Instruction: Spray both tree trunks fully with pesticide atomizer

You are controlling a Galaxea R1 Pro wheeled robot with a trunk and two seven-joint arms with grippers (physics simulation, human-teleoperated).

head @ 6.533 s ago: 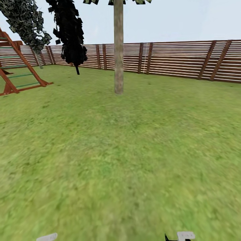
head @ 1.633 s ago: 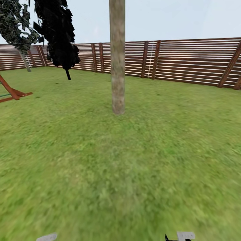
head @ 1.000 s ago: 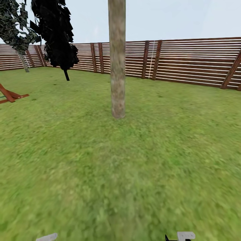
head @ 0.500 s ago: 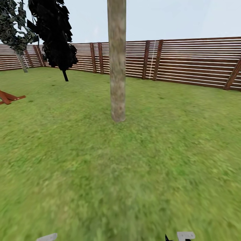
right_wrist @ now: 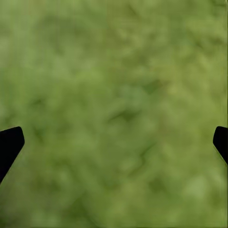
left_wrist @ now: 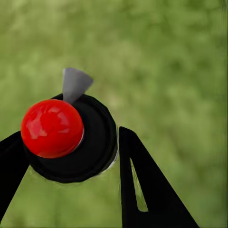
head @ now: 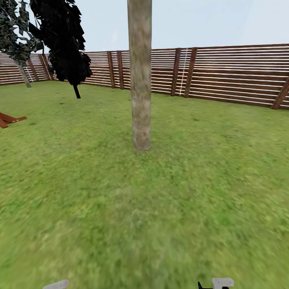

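One tree trunk (head: 140,80), a thick mottled beige-grey column, rises straight ahead from the garden lawn (head: 160,208) in the head view; its foliage is above the frame. In the left wrist view my left gripper (left_wrist: 69,142) is shut on the pesticide atomizer (left_wrist: 71,137), which has a black round cap, a glossy red knob (left_wrist: 51,128) and a grey nozzle (left_wrist: 73,83), held over grass. My right gripper (right_wrist: 116,140) is open in the right wrist view, with its black fingertips (right_wrist: 10,142) at the picture's edges and only grass between them.
A brown slat fence (head: 224,74) runs across the back of the lawn. Two thin-trunked dark-leaved trees (head: 66,40) stand at the far left, with a piece of red-brown wooden frame (head: 10,119) on the grass near them. Open grass lies between me and the trunk.
The camera has rolled forward: the trunk looks larger and its base sits lower in the picture, and the wooden frame has slid toward the left edge. Both arms keep their pose.
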